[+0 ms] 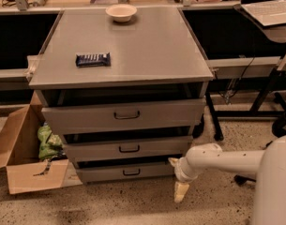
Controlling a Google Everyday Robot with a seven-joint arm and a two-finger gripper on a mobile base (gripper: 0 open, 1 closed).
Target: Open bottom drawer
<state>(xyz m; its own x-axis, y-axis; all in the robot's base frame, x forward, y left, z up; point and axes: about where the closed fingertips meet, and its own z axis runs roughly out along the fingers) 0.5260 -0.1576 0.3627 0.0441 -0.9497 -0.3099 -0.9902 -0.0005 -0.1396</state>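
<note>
Speckled floor point(133, 205) at a grey cabinet's foot, with the gripper point(181, 191) hung low, just right of the bottom drawer point(100, 173).
The gripper is spread open, and the small loop handle point(131, 172) lies apart to its left. The handle could be missed if approached from this side angle, or the middle drawer point(95, 151) just above could be hooked instead. Nothing can be made out inside either drawer. Further out, a green bag point(48, 142) is held in the open cardboard box point(20, 172); the bowl point(121, 12) on the cabinet top point(147, 46) appears empty.
</note>
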